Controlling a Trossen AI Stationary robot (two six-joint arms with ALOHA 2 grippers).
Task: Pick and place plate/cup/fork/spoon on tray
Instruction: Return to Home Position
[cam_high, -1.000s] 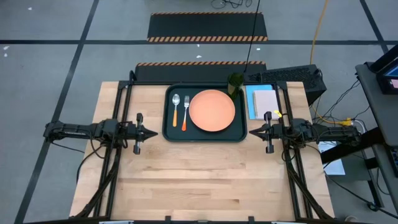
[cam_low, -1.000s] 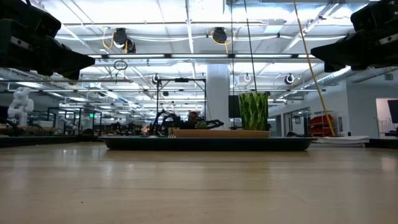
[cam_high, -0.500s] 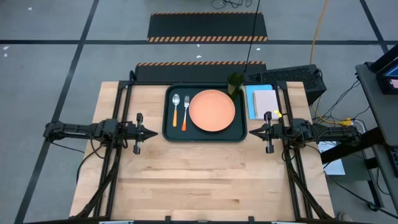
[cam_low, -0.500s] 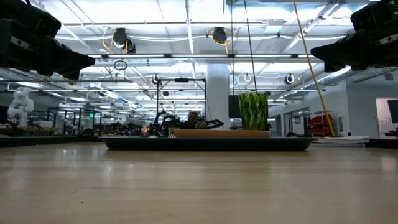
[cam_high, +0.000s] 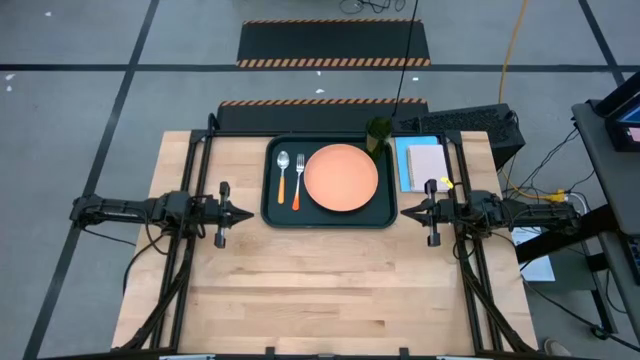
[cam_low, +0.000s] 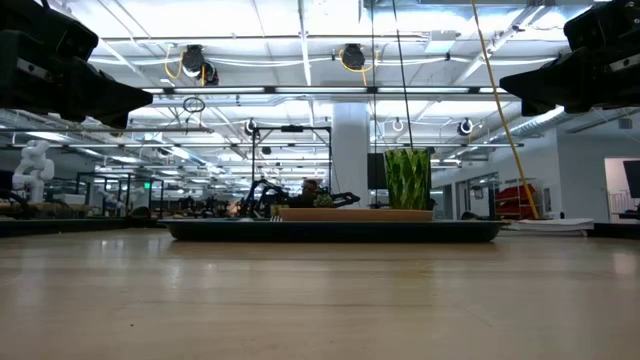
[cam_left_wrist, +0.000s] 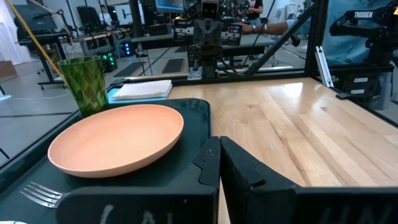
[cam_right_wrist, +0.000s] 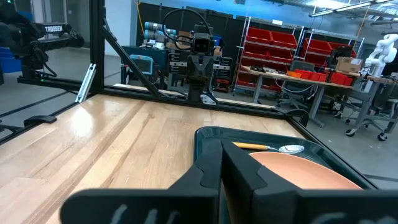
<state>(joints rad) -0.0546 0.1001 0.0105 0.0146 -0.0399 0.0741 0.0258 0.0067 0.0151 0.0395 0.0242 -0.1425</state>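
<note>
The dark tray (cam_high: 270, 212) lies at the table's far middle. On it rest the salmon plate (cam_high: 341, 178), the fork (cam_high: 298, 181) and the spoon (cam_high: 283, 172), side by side left of the plate. The green cup (cam_high: 377, 133) stands upright in the tray's far right corner; it also shows in the low view (cam_low: 407, 178). My left gripper (cam_high: 246, 213) hovers shut just left of the tray. My right gripper (cam_high: 408, 211) hovers shut just right of the tray. Both are empty.
A pink-and-blue notepad (cam_high: 421, 164) lies right of the tray. The near half of the wooden table (cam_high: 330, 290) is bare. Black frame rails run along both sides of the table.
</note>
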